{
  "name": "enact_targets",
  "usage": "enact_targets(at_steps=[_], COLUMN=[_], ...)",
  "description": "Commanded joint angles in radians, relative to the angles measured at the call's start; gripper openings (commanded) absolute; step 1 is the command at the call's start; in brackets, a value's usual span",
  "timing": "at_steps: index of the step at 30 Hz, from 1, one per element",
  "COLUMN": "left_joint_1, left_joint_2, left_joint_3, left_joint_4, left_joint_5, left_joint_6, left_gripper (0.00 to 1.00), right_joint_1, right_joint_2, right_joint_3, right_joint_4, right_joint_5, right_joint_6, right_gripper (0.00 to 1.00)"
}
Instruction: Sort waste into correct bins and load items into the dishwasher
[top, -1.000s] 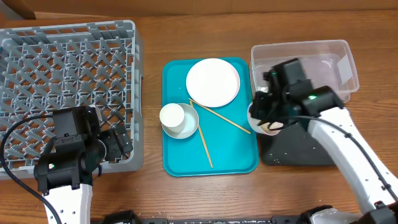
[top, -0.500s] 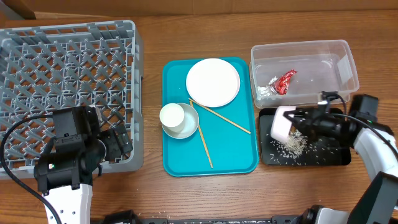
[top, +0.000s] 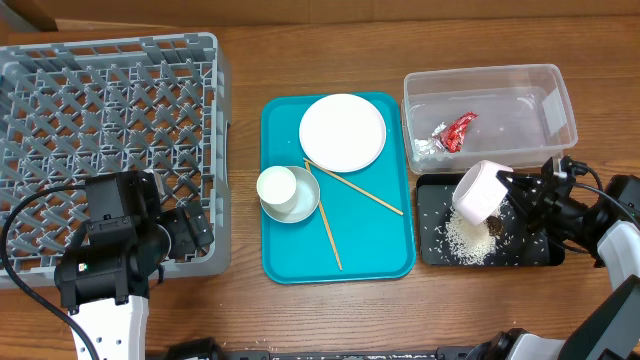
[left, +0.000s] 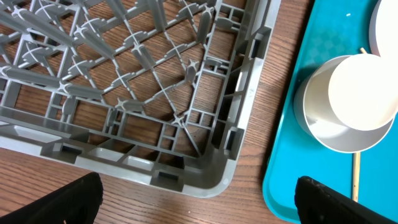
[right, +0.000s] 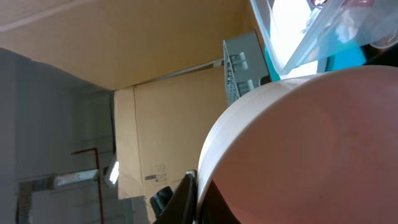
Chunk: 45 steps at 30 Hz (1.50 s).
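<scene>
We count four white dishes: the bowl, tipped over the black tray and clamped in the right gripper; on the teal tray, one large plate and one cup sitting in one small bowl, beside two chopsticks. One rice heap lies on the black tray; one wrapper in the clear tub. The left gripper, fingers spread, hovers over the dish rack corner.

My left arm sits low at the near left; its black two-finger gripper points right, jaws spread wide, holding nothing; my right arm comes in from the right edge, its black gripper clamped on a tipped white round bowl.
</scene>
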Motion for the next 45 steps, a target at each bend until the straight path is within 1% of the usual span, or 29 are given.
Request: enact_targets(at_steps=[1,9,10,12,13,14,15,17,20,21,23,26,28,30,32,34,36,40,41,43,45], left_joint_1=[0.004,0.004,0.004,0.004,0.004,0.004,0.004,0.004,0.004,0.004,0.004,0.004,0.004,0.004,0.004,0.004,0.004,0.004,0.004,0.004,0.004], left_joint_2=[0.002,0.002,0.002,0.002,0.002,0.002,0.002,0.002,0.002,0.002,0.002,0.002,0.002,0.002,0.002,0.002,0.002,0.002,0.002,0.002,0.002], left_joint_3=[0.025,0.025,0.025,0.025,0.025,0.025,0.025,0.025,0.025,0.025,0.025,0.025,0.025,0.025,0.025,0.025,0.025,0.025,0.025,0.025,0.025], left_joint_4=[-0.003,-0.003,-0.003,-0.002,-0.002,-0.002,-0.002,0.006,0.005,0.005,0.005,0.005,0.006,0.006,0.006,0.009,0.01,0.01,0.01,0.01,0.009], left_joint_5=[0.008,0.008,0.008,0.008,0.008,0.008,0.008,0.008,0.008,0.008,0.008,0.008,0.008,0.008,0.008,0.008,0.008,0.008,0.008,0.008,0.008], left_joint_6=[-0.018,-0.018,-0.018,-0.018,-0.018,-0.018,-0.018,-0.018,-0.018,-0.018,-0.018,-0.018,-0.018,-0.018,-0.018,-0.018,-0.018,-0.018,-0.018,-0.018,-0.018], left_gripper=[1.0,1.0,1.0,1.0,1.0,1.0,1.0,1.0,1.0,1.0,1.0,1.0,1.0,1.0,1.0,1.0,1.0,1.0,1.0,1.0,1.0], right_joint_1=[-0.004,-0.004,-0.001,0.004,0.007,0.012,0.026,0.033,0.035,0.037,0.047,0.096,0.167,0.29,0.407,0.53,0.658,0.947,0.998,1.076,1.134], right_joint_2=[-0.002,-0.002,-0.002,-0.002,-0.002,-0.003,-0.005,-0.005,-0.005,-0.006,-0.01,-0.04,-0.077,-0.117,-0.131,-0.131,-0.131,-0.109,-0.096,-0.057,0.014], right_joint_3=[-0.004,-0.004,-0.004,-0.004,-0.004,-0.004,0.003,0.003,0.003,0.003,0.004,0.035,0.124,0.269,0.374,0.451,0.489,0.494,0.494,0.494,0.494], right_joint_4=[0.005,0.015,0.029,0.013,0.012,0.033,0.006,0.01,0.001,-0.016,-0.054,-0.151,-0.287,-0.444,-0.496,-0.49,-0.432,-0.181,-0.128,-0.036,0.074], right_joint_5=[-0.039,-0.031,0.019,0.206,0.172,0.016,-0.04,-0.039,0.047,0.124,0.209,0.229,0.347,0.565,0.713,0.812,0.93,1.245,1.299,1.365,1.383], right_joint_6=[0.033,0.026,0.024,0.025,-0.029,-0.157,-0.213,-0.213,-0.212,-0.212,-0.215,-0.338,-0.427,-0.502,-0.504,-0.5,-0.476,-0.468,-0.476,-0.529,-0.556], right_gripper=[0.04,0.04,0.04,0.04,0.04,0.04,0.04,0.04,0.04,0.04,0.04,0.04,0.04,0.04,0.04,0.04,0.04,0.04,0.04,0.04,0.04])
